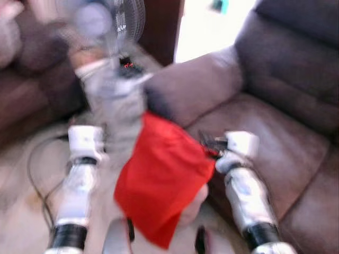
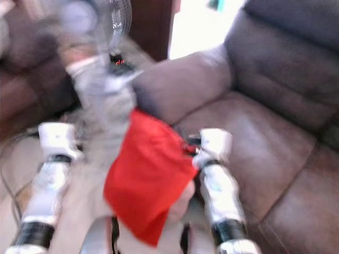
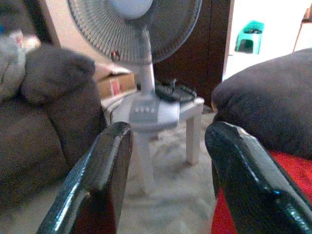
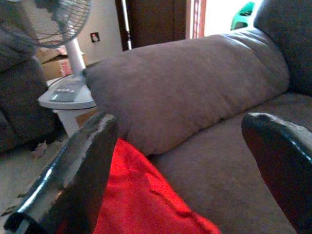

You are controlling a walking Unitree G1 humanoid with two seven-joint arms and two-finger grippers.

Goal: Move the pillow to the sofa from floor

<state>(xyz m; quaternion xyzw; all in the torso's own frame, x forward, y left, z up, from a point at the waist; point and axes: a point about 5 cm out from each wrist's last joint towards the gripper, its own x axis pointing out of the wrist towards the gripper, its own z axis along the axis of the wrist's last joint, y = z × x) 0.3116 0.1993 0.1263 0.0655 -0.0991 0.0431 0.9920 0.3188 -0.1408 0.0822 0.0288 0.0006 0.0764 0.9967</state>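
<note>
- Living room, head views blurred: brown sofa (image 1: 275,137) filling the robot's right side, its padded armrest (image 1: 196,87) angled toward the middle; pale floor (image 1: 21,211) on the left with a dark cable (image 1: 34,180) looping across it.
- Behind, a white fan (image 1: 114,21) on a small white table (image 1: 114,90), with a second dark couch (image 1: 21,84) at far left.
- Left eye view: red pillow (image 1: 161,182) hanging between the two silver arms, off the floor, in front of the sofa's front edge and just below the armrest. Long axis tilted, running from an upper end near the armrest down toward the robot's body, the lower corner pointing down.
- Right gripper (image 1: 212,144) at the pillow's upper right edge, touching the red cloth; too blurred to say whether pinching it.
- Left arm (image 1: 79,180) raised beside the pillow, apart from it.
- Left wrist view: left gripper (image 3: 168,165) with both black fingers (image 3: 105,170) spread wide, nothing between them; fan and table ahead, armrest and a strip of red pillow beside one finger.
- Right wrist view: right gripper's fingers (image 4: 83,165) apart, red pillow lying against one of them and reaching into the gap; armrest and sofa seat (image 4: 229,165) beyond.
</note>
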